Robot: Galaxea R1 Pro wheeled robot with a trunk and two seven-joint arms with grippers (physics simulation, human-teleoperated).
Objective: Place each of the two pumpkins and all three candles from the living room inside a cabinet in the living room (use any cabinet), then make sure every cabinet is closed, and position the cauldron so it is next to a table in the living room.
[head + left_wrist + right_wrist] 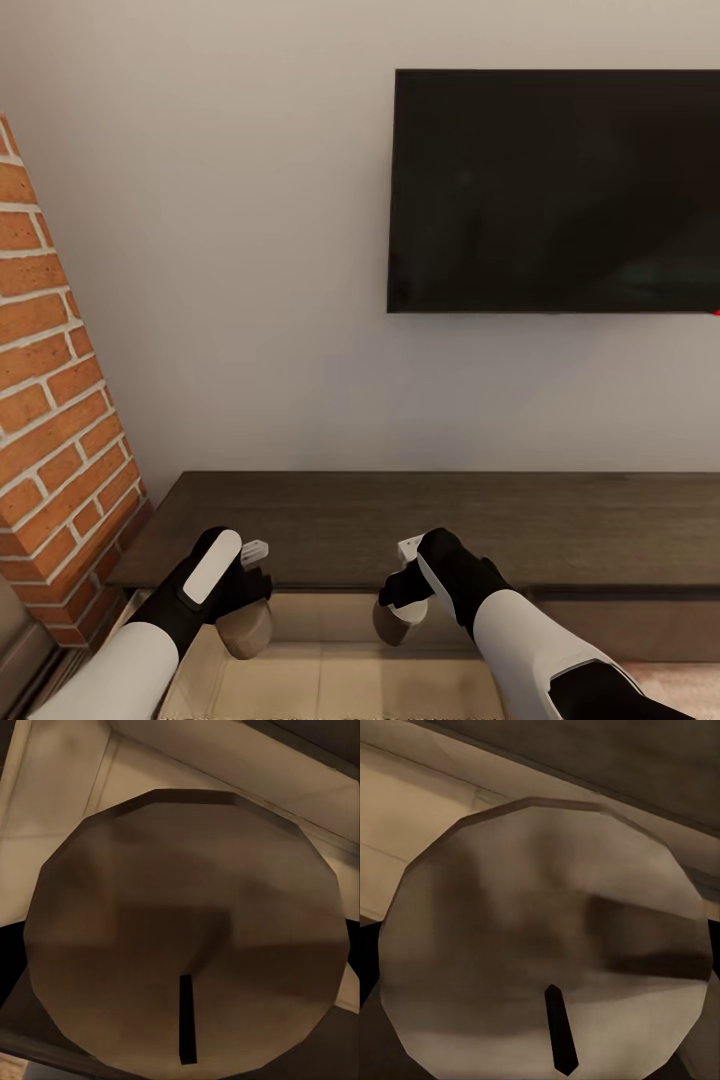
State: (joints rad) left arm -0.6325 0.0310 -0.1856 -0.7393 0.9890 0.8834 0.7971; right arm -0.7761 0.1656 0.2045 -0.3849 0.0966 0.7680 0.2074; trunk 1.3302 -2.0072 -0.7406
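Two stubby grey-beige candles hang over the open drawer [330, 660] of the long dark brown cabinet [420, 525], whose pale wood interior shows below. My left gripper [243, 603] is shut on the left candle [246, 630]. My right gripper [402, 600] is shut on the right candle [398, 621]. In the left wrist view the candle [187, 922] shows its flat top and dark wick close up, with pale drawer boards [195, 761] behind it. The right wrist view gives the same close look at the other candle [540, 937], with the cabinet's dark edge [607, 757] beyond. Pumpkins, cauldron and table are out of view.
A large black TV [555, 190] hangs on the white wall above the cabinet. A red brick column [50, 400] stands close on the left, right beside the cabinet's end and my left arm.
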